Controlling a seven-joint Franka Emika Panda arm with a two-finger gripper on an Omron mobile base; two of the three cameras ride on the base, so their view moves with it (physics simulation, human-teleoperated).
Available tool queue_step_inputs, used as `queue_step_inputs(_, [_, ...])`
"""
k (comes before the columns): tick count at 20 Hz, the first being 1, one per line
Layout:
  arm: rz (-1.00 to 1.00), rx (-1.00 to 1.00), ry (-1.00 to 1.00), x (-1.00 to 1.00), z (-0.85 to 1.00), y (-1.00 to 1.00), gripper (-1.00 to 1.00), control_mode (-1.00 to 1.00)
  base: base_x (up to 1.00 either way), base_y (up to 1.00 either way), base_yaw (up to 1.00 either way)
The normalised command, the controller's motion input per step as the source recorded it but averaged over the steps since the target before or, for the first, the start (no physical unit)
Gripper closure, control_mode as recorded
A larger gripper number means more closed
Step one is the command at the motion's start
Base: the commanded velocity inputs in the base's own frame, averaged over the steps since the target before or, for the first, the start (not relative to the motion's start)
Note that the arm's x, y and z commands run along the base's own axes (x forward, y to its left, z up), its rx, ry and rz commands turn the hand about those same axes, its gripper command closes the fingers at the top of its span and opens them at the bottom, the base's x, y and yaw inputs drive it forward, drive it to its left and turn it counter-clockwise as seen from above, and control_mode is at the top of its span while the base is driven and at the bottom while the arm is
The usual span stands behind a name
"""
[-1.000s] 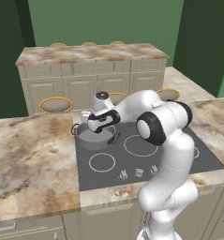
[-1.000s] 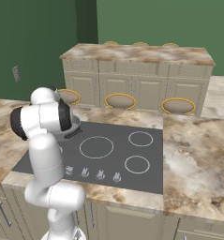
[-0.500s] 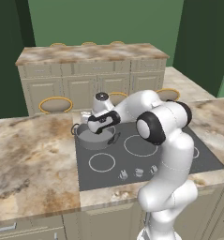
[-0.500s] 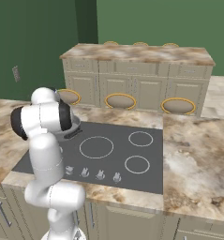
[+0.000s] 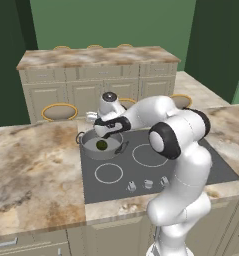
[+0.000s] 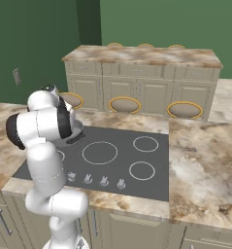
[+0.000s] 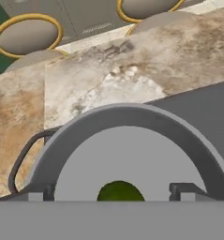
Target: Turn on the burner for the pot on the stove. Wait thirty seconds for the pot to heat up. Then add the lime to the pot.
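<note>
The grey steel pot (image 5: pixel 89 150) stands on the back left ring of the dark stove (image 5: pixel 191 165). The dark green lime (image 5: pixel 101 145) lies on the pot's floor, free of the fingers. My gripper (image 5: pixel 107 134) hovers just above the pot's mouth, open. In the hand view the lime (image 7: pixel 120 191) sits low between the two widely spread fingertips (image 7: pixel 183 191), and the pot's rim (image 7: pixel 127 112) curves around it. From the right base view the arm hides most of the pot (image 6: pixel 77 130). Silver knobs (image 5: pixel 147 184) line the stove's front edge.
Marble counter (image 5: pixel 36 170) flanks the stove on both sides. Behind it stand round stools with yellow rims (image 5: pixel 59 111) and a beige cabinet island (image 5: pixel 96 75). The other burner rings (image 6: pixel 100 152) are bare.
The fingers have spread apart and the lime has dropped from them onto the pot's floor. The arm has hardly moved.
</note>
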Motion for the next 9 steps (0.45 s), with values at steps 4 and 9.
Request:
queue_step_inputs(4, [0.00,0.01,-0.26,-0.83,0.92,-0.25,-1.00,-1.00,0.00,0.00,0.00])
queue_step_inputs(9, [0.00,0.09,-0.33,-1.00,0.16,-0.99,-1.00,-1.00,0.00,0.00,0.00])
